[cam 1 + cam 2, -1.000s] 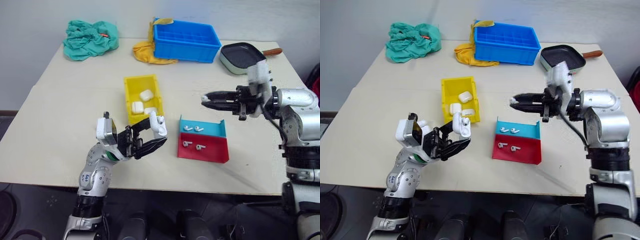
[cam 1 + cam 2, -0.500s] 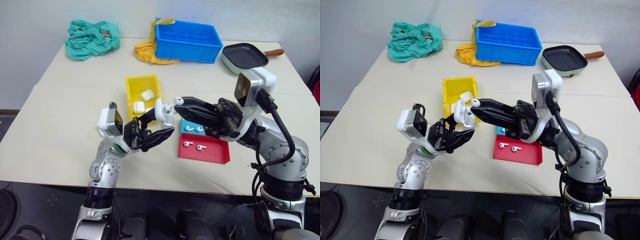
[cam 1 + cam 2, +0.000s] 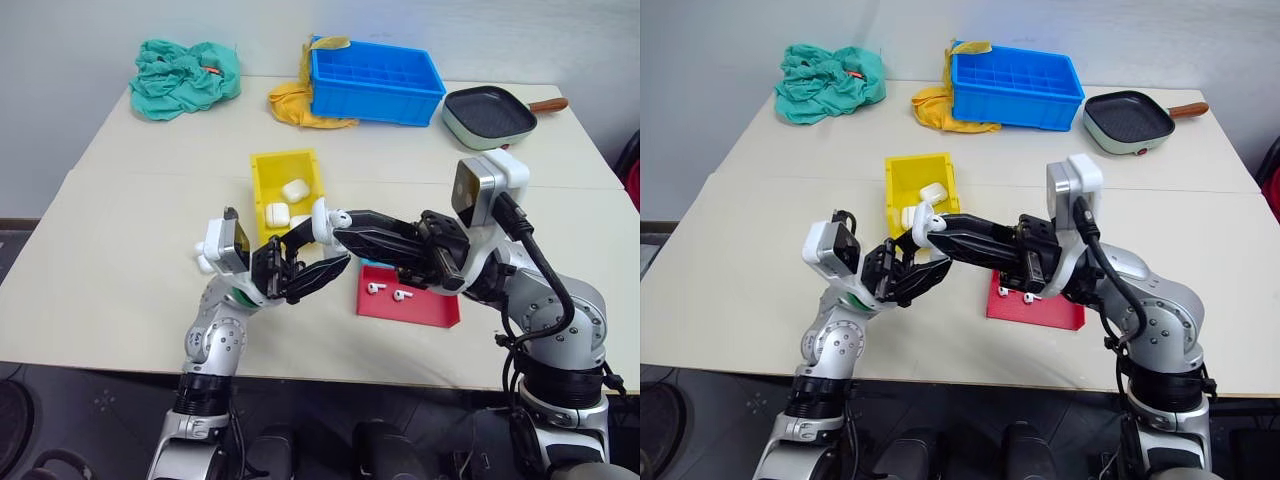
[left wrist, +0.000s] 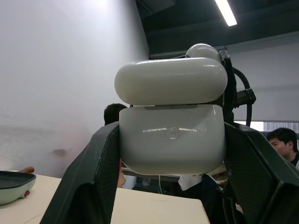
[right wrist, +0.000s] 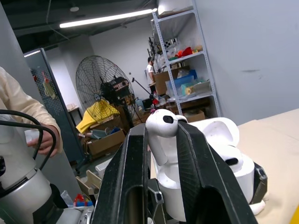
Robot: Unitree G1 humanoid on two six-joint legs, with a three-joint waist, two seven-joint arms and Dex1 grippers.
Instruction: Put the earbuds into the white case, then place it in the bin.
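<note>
While left gripper [image 3: 318,262] grips white case [image 4: 171,119], right gripper [image 5: 161,135] pinches earbud [image 5: 161,125].

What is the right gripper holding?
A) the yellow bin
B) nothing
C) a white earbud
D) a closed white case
C: the right gripper pinches a white earbud between its fingers, just above the open case held by the left gripper.

open tabletop [image 3: 120,260] left of the bin [image 3: 262,190] — red tray [image 3: 408,305] crowds its right side.
</note>
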